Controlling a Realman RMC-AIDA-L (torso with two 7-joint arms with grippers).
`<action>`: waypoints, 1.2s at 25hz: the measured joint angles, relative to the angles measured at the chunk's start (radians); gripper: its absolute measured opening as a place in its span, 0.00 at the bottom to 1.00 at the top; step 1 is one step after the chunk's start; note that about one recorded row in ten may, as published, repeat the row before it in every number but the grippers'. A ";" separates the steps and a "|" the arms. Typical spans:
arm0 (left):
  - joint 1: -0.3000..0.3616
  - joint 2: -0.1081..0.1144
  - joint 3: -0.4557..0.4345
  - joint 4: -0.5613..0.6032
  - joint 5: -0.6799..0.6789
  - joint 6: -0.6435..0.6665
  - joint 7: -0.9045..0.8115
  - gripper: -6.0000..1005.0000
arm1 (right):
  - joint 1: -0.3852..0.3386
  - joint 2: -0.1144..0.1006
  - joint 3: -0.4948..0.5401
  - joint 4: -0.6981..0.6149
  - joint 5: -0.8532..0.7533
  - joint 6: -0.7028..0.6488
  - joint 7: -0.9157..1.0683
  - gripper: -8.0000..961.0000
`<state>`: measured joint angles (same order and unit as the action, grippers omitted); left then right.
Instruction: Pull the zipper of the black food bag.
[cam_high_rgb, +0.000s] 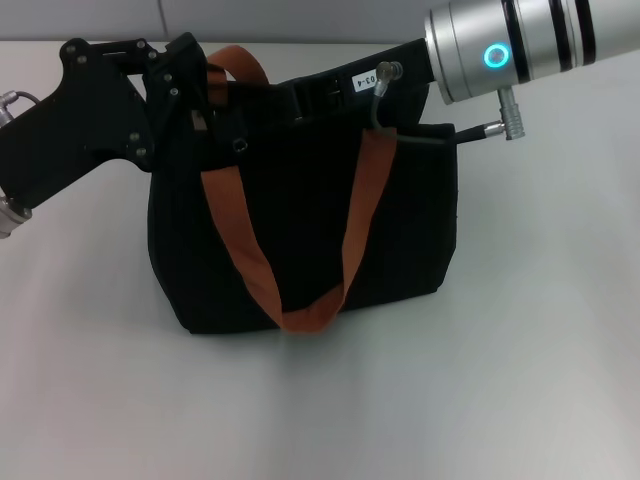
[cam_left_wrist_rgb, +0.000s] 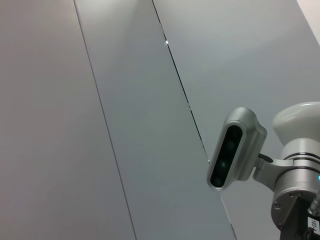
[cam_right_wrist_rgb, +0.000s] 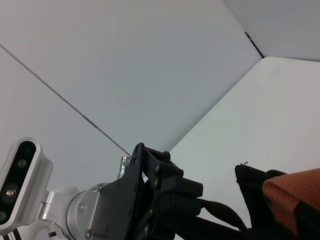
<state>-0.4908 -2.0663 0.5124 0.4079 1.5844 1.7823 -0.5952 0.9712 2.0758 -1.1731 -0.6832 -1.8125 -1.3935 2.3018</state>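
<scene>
The black food bag (cam_high_rgb: 300, 230) stands in the middle of the table in the head view, with its orange-brown handles (cam_high_rgb: 250, 262) hanging down its front. My left gripper (cam_high_rgb: 192, 100) is at the bag's top left corner and looks shut on the fabric edge there. It also shows in the right wrist view (cam_right_wrist_rgb: 186, 192), next to the bag's corner (cam_right_wrist_rgb: 252, 190). My right gripper (cam_high_rgb: 300, 98) reaches in from the right over the bag's top, black against black. A small silver ring (cam_high_rgb: 240, 147) sits near the top left; I cannot tell whether it is the zipper.
The white table (cam_high_rgb: 520, 380) extends around the bag on all sides. A grey panelled wall (cam_left_wrist_rgb: 125, 100) stands behind. My right wrist camera (cam_left_wrist_rgb: 235, 150) shows in the left wrist view.
</scene>
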 joint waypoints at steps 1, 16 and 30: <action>0.000 0.000 0.000 0.000 0.000 0.000 0.000 0.03 | 0.000 0.000 0.000 0.000 0.000 0.000 0.000 0.20; 0.002 0.000 0.000 0.000 -0.001 0.006 0.000 0.03 | 0.002 0.001 -0.002 -0.012 -0.031 0.008 -0.003 0.01; 0.001 0.000 0.000 0.000 -0.003 0.008 0.000 0.04 | 0.023 0.001 -0.004 -0.006 -0.032 0.002 0.025 0.04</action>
<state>-0.4894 -2.0662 0.5124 0.4080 1.5816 1.7901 -0.5952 0.9943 2.0770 -1.1774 -0.6893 -1.8441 -1.3910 2.3263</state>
